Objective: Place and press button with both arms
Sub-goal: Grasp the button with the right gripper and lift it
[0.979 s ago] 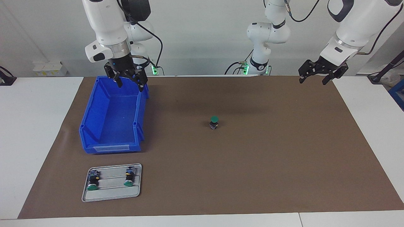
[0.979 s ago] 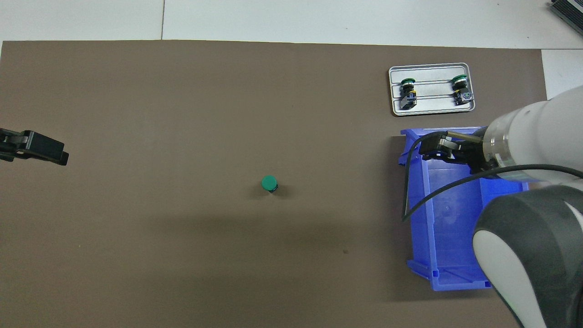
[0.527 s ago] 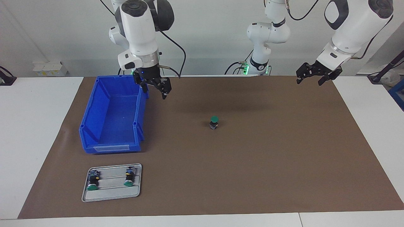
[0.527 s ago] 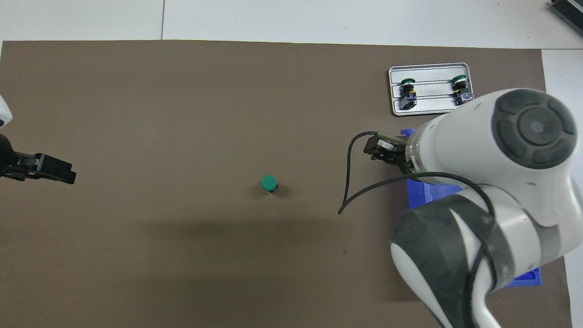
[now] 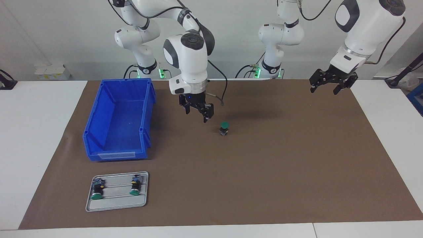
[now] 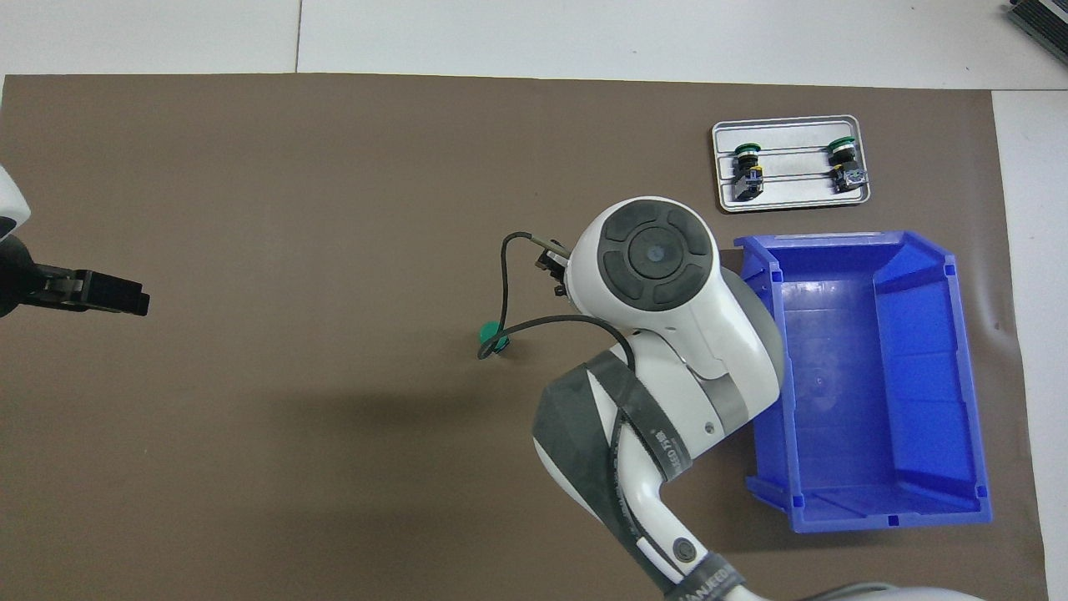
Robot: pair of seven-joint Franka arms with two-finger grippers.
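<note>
Brown mat (image 5: 297, 172), button (image 5: 224, 128) upright mid-table, right arm closest.
Right gripper (image 5: 197, 113), jaws apart and empty, hangs over bare mat just beside the button, toward the bin (image 5: 117, 119); left gripper (image 5: 331, 82), also spread, waits well apart at its own end.

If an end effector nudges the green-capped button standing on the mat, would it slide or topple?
The button would probably topple: it stands upright on a small base, with the wide green cap on top making it top-heavy. Once on its side, the round cap might let it roll. It looks rigid and light, so slight contact should shift it.
</note>
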